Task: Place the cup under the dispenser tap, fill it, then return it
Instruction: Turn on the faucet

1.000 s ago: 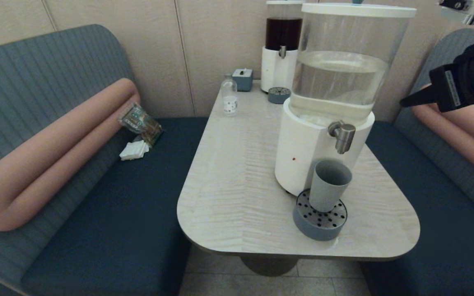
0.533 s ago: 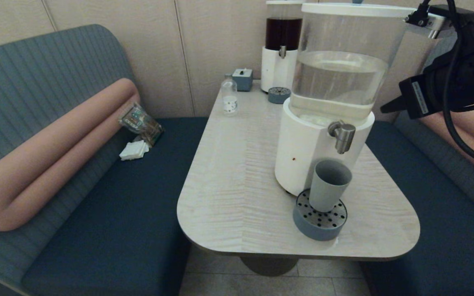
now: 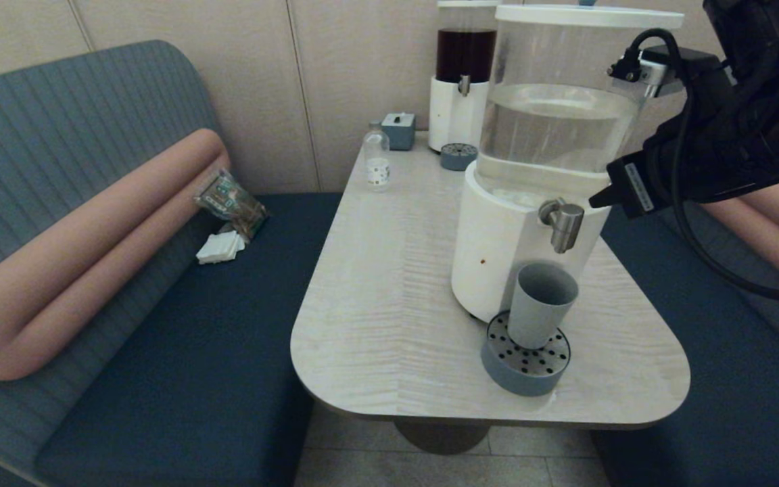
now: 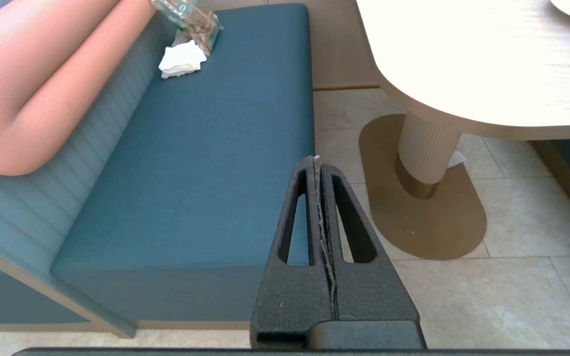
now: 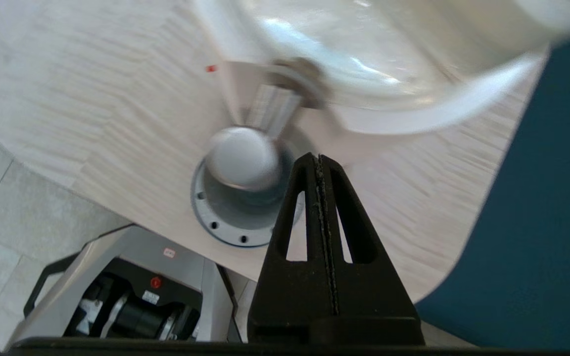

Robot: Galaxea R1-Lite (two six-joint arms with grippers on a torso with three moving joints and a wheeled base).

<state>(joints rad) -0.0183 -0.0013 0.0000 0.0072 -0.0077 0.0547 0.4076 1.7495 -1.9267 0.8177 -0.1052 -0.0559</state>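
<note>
The grey-blue cup (image 3: pixel 541 304) stands upright on the round perforated drip tray (image 3: pixel 518 380), directly below the brushed-steel tap (image 3: pixel 564 223) of the white-based dispenser (image 3: pixel 494 250). My right gripper (image 3: pixel 592 203) is shut and empty, its tip just right of the tap at about the tap's height, not touching it. In the right wrist view the cup (image 5: pixel 243 158) and the tap (image 5: pixel 275 106) lie just beyond the shut right gripper (image 5: pixel 318 157). My left gripper (image 4: pixel 317 159) is shut and parked low over the bench edge and floor, out of the head view.
At the table's far end stand a dark-red-liquid dispenser (image 3: pixel 464 74), a small drip tray (image 3: pixel 458 156), a clear bottle (image 3: pixel 376 162) and a small blue box (image 3: pixel 399 130). A snack packet (image 3: pixel 230 199) and napkins (image 3: pixel 220 247) lie on the left bench.
My right arm has swung left and down from the far right edge of the view, bringing its shut gripper close to the tap. The cup has stayed on the drip tray.
</note>
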